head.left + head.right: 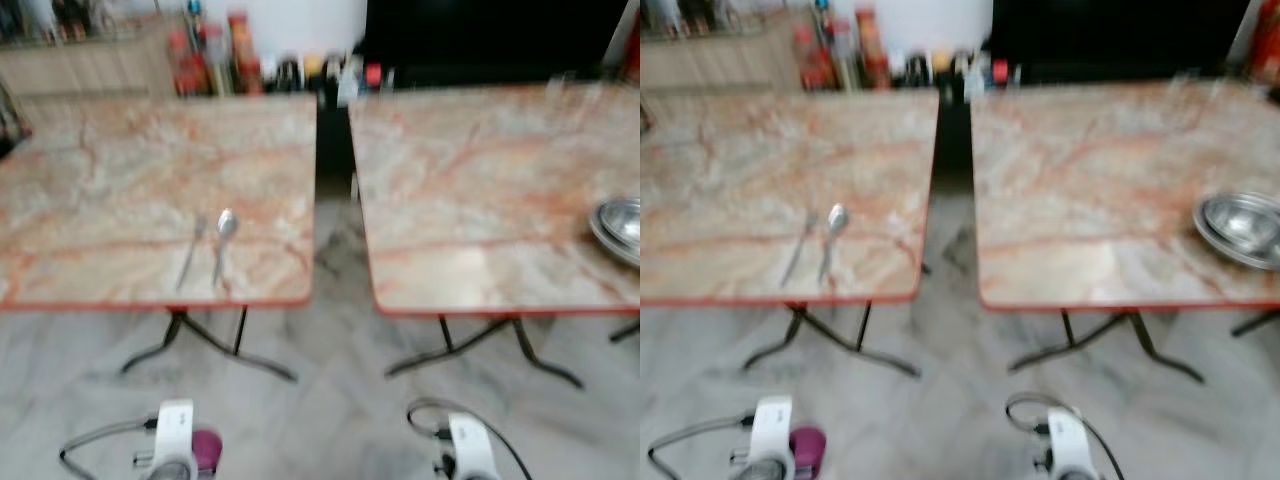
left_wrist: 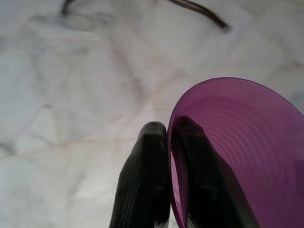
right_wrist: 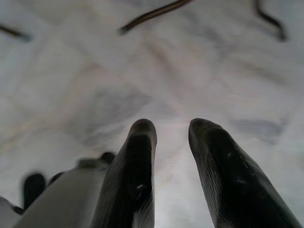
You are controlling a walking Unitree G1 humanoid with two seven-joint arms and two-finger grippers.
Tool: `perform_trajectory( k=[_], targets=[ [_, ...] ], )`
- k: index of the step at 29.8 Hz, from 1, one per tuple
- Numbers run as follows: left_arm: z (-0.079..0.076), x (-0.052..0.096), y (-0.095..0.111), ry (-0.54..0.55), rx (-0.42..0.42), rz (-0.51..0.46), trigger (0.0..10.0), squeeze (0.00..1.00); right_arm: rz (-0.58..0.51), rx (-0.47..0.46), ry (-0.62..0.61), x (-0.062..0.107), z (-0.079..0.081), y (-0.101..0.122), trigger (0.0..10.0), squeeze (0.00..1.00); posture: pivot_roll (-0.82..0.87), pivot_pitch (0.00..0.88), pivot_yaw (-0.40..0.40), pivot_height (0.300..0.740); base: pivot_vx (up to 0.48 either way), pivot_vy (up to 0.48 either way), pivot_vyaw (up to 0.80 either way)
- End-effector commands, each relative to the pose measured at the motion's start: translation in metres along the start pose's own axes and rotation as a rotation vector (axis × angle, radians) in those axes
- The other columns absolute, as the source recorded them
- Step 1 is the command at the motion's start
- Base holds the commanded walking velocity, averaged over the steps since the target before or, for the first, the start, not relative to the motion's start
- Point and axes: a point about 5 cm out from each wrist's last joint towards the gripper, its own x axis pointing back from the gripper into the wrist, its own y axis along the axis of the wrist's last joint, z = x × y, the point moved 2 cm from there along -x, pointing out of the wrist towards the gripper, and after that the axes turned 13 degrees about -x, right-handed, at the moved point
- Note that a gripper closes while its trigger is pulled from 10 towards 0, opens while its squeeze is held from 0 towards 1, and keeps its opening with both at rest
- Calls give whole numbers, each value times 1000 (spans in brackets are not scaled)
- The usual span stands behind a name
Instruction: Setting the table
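The left gripper (image 2: 170, 142) pinches the rim of a purple cup (image 2: 247, 152), one finger inside and one outside, high above the floor (image 2: 71, 95). The cup looks light, thin and a bit slippery, so the rim hold suits it. The right gripper (image 3: 172, 130) is spread and holds nothing. A fork (image 1: 190, 252) and spoon (image 1: 223, 240) lie near the left table's (image 1: 100, 180) front edge. A metal bowl (image 1: 1240, 225) sits near the right table's (image 1: 1090, 180) middle.

Two tables stand side by side with a gap between them, the left table (image 1: 120, 190) bearing a fork (image 1: 191, 252) and, just to its right, a spoon (image 1: 222, 244) near its front edge. A stack of bowls (image 1: 1243, 227) rests near the right table's (image 1: 470, 190) middle. Bottles (image 1: 215, 55) line up behind both tables; the floor (image 1: 330, 400) lies before them.
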Motion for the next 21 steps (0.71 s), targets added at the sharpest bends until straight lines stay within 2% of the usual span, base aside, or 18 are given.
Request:
perform_trajectory(
  k=[1, 15, 21],
  targets=[
    [5, 0, -4, 10, -6, 12, 10000, 0, 24, -15, 19, 1, 7, -8, 10000, 0, -48, 0, 29, 702, 0, -461, 0],
    [3, 1, -6, 8, -15, 18, 10000, 0, 18, 22, 39, 1, 8, -8, 10000, 0, -58, 0, 35, 702, 0, -445, 0],
    [2, 1, -6, 4, -21, 18, 10000, 0, 10, 16, 33, 1, 7, -6, 10000, 0, -63, 0, 35, 702, 251, -406, 614]
  ],
)
